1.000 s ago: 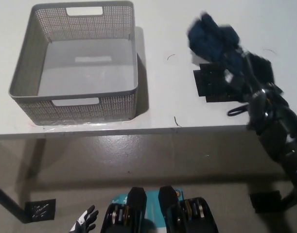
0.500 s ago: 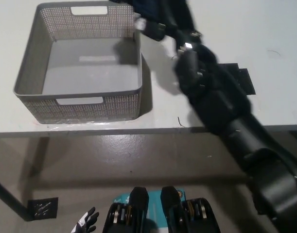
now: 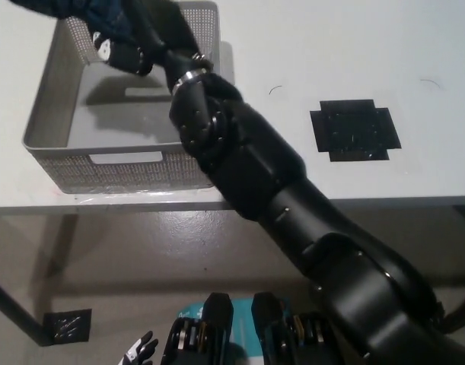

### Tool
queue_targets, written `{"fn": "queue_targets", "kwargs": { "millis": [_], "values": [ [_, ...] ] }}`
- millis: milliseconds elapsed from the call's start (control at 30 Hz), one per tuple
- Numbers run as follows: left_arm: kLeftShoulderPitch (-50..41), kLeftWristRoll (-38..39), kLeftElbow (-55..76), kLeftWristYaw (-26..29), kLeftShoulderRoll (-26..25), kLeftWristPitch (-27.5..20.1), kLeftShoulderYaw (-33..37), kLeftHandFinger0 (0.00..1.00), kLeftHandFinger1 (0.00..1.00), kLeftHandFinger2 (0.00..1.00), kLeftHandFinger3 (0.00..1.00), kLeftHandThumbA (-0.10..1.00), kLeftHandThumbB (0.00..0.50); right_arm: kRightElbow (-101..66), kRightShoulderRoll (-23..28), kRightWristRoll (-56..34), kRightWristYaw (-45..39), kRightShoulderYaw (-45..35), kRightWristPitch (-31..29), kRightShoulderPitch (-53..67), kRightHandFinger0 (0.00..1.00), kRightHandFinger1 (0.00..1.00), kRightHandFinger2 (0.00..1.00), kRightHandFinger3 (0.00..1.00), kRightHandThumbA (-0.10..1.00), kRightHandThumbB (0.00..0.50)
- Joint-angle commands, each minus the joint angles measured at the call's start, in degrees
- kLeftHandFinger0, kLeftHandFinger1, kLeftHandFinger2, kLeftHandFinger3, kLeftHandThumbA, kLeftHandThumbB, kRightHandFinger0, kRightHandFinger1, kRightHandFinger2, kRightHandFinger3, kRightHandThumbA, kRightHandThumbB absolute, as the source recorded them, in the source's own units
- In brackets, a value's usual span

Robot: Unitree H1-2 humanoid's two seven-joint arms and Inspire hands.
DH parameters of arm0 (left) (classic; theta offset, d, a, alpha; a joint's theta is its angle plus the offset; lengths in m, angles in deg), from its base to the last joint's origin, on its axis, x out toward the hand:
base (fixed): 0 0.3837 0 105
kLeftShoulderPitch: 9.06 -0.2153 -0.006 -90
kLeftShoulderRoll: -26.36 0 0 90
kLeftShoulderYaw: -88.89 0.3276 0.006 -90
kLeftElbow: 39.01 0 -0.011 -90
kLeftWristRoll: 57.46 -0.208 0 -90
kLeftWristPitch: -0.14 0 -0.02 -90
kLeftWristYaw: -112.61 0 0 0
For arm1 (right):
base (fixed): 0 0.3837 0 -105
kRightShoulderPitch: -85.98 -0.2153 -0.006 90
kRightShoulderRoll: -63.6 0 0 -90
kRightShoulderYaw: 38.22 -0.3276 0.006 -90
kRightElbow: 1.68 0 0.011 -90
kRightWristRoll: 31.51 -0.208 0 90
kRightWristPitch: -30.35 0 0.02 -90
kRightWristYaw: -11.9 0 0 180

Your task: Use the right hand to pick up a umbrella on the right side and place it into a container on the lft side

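Over container [image 3: 118,163], umbrella [image 3: 87,11] in right hand [image 3: 137,42]

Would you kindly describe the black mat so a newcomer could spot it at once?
On the white table, look right of the grey basket, past the black right arm. There lies the mat, flat near the front edge: the only dark, notch-cornered patch on the bare tabletop.

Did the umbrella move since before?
Yes. The umbrella, in the right hand, went left, from above the black square to over the basket.
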Motion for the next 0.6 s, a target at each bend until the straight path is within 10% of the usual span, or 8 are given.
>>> {"fn": "queue_targets", "kwargs": {
  "millis": [0, 67, 100, 167, 200, 233, 400, 567],
  "values": [
    [-0.6, -0.8, 0.9, -0.6, -0.9, -2.6, 0.4, 1.00, 1.00, 1.00, 1.00, 1.00, 0.036, 4.4, -0.6, -0.9, 4.0, -0.8, -2.5, -5.4, 0.00, 0.00, 0.34, 0.42, -0.10, 0.276],
    [-0.6, -0.7, 1.4, -0.8, -0.9, -2.0, 0.5, 1.00, 1.00, 1.00, 1.00, 1.00, 0.046, 6.7, -0.5, -1.2, 3.9, -1.1, -0.5, -5.3, 0.00, 0.00, 0.22, 0.39, -0.10, 0.284],
    [-0.5, -0.6, 1.9, -0.9, -0.7, -1.2, 0.6, 1.00, 1.00, 1.00, 1.00, 1.00, 0.064, 7.9, 0.0, -1.7, 0.5, -1.1, 1.6, -5.5, 0.24, 0.36, 0.67, 0.95, 0.33, 0.294],
    [0.0, -0.7, 2.3, -1.4, -1.0, -0.4, 0.9, 1.00, 1.00, 1.00, 1.00, 1.00, 0.076, 8.1, 1.0, -3.9, -5.7, -2.1, 3.7, -5.5, 0.69, 0.89, 1.00, 1.00, 0.58, 0.369],
    [0.3, -0.6, 2.4, -1.7, -1.1, -0.1, 1.1, 1.00, 1.00, 1.00, 1.00, 1.00, 0.069, 8.0, 1.7, -4.5, -7.8, -2.3, 4.1, -5.2, 0.81, 1.00, 1.00, 1.00, 0.63, 0.395],
    [0.7, -0.7, 2.4, -1.9, -1.2, -0.1, 1.5, 1.00, 1.00, 1.00, 1.00, 1.00, 0.067, 7.9, 2.7, -4.3, -8.7, -2.0, 3.8, -4.4, 1.00, 1.00, 1.00, 1.00, 0.69, 0.400],
    [1.9, -1.8, 2.7, -2.0, -1.2, -0.4, 2.7, 1.00, 1.00, 1.00, 1.00, 1.00, 0.070, 5.6, 6.5, -3.9, -11.9, -1.0, 5.8, -1.7, 1.00, 1.00, 1.00, 1.00, 0.94, 0.464],
    [2.8, -2.5, 2.9, -1.8, -1.3, -0.1, 2.9, 1.00, 1.00, 1.00, 1.00, 1.00, 0.052, 3.6, 9.6, -3.3, -14.9, 0.1, 6.2, -1.1, 1.00, 1.00, 1.00, 1.00, 0.93, 0.500]
  ]
}}
